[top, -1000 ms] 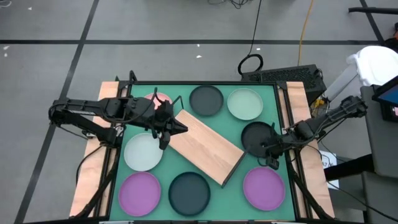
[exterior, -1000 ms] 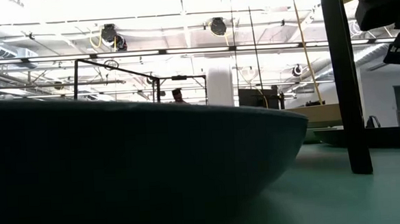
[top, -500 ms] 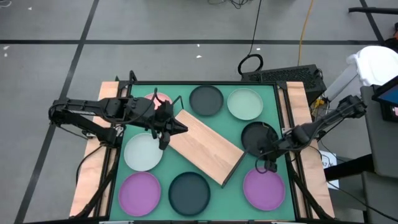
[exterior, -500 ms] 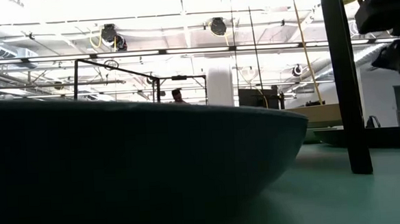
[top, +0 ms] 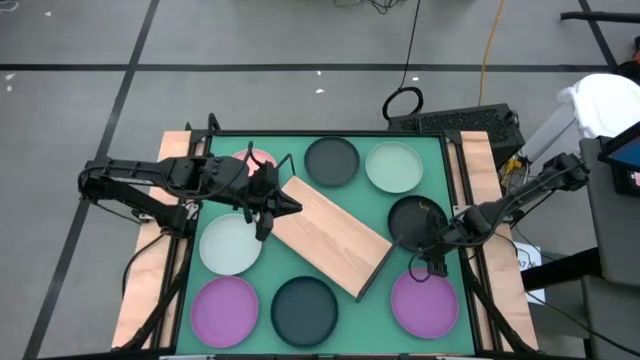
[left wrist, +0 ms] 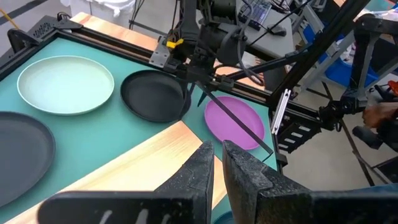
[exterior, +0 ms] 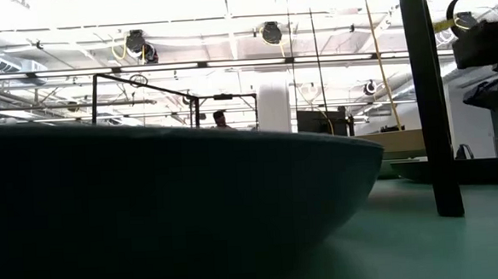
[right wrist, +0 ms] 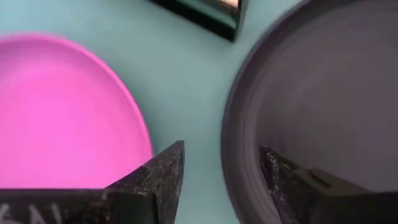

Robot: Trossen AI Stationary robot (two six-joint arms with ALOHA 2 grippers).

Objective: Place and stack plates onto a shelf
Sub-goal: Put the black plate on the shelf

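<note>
High view: right tool (top: 424, 262) open, straddling black plate (top: 412, 220) rim; left tool (top: 268, 205) closed.

Green table mat (top: 380, 205), grey floor with dark lines (top: 100, 80), coiled black cable (top: 402, 103), yellow cord (top: 490, 50)

Apart from a white label reading A7 right of the table, no readable text, labels, brands, numbers or signs are showing anywhere. A few pale marks are sitting at the edge of the right wrist view, too cut off to make out.
</note>
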